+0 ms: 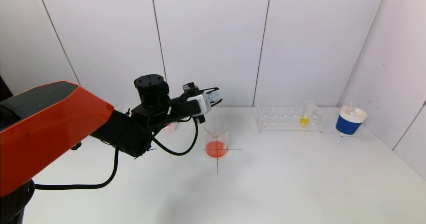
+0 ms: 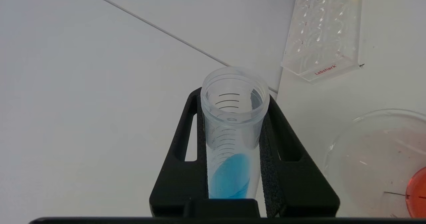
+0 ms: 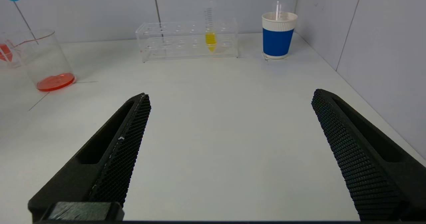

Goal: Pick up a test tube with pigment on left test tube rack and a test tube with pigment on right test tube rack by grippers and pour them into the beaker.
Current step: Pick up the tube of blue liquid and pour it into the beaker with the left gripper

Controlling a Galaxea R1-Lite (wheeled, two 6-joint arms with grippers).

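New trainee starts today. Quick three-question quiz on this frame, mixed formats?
1. True or false: the left claw is shut on the blue-pigment tube.
2. What colour is the liquid already in the beaker? A) yellow B) red-orange C) blue
3. Fill in: the yellow tube stands in the ____ rack, and the right claw is ____.

Key: 1 true; 2 B; 3 right, open.

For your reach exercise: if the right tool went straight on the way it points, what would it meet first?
Open right tool points over bare table; first in line looks to be the back wall, above the rack with the yellow tube, though depth is uncertain.
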